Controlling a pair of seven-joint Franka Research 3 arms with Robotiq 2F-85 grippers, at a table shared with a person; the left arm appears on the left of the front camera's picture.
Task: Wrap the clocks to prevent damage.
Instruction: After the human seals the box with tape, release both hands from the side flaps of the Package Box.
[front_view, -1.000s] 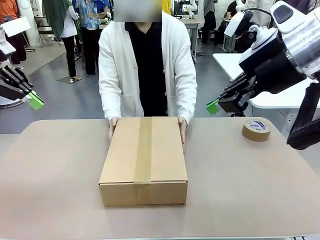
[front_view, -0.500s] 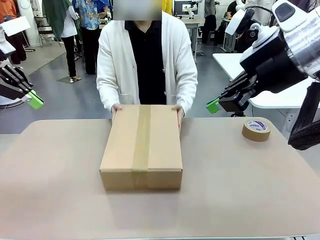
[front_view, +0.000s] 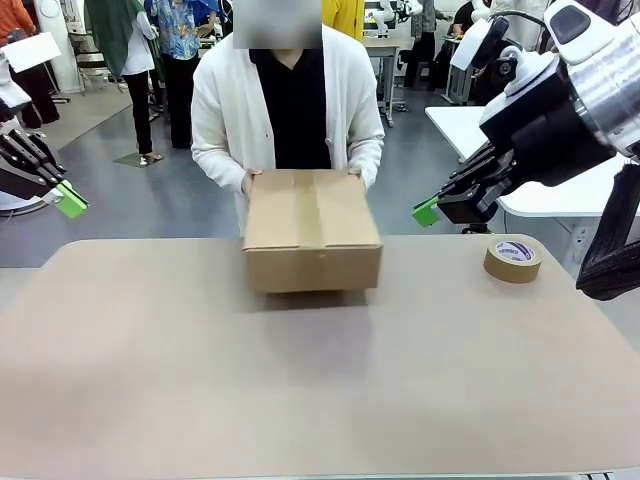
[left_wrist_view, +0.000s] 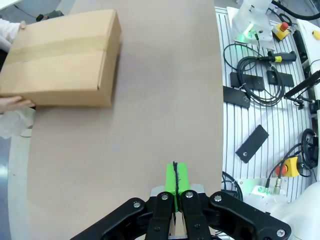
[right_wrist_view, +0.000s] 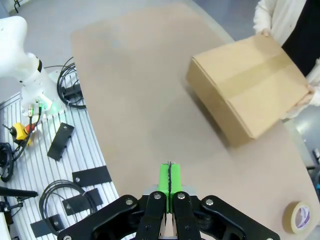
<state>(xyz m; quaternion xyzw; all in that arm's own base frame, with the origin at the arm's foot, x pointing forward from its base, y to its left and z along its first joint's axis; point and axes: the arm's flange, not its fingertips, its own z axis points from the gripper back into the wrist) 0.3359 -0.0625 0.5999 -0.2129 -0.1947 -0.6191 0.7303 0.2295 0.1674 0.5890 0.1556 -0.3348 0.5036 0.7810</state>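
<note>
Two hands (front_view: 252, 181) lift the taped brown cardboard box (front_view: 312, 230) at the far edge; left gripper (left_wrist_view: 175, 176) and right gripper (right_wrist_view: 169, 179) stay pressed together, empty.

Front view: fixed, low on the robot's side, facing across the tabletop (front_view: 150, 400) toward the person (front_view: 290, 110) at the far edge; mid-range, covers whole tabletop width.

Left wrist view: high above tabletop, looking steeply down past own closed fingers (left_wrist_view: 175, 180) at bottom edge; rolled, so cardboard box (left_wrist_view: 62, 60) sits upper left, arm-base deck with cables on the right.

Right wrist view: same kind of high, downward look past own closed fingers (right_wrist_view: 170, 180); box upper right, tape roll (right_wrist_view: 300, 218) bottom right corner, cable deck on the left.

Shared by all three: box, person's hands on it, bare tabletop.
</note>
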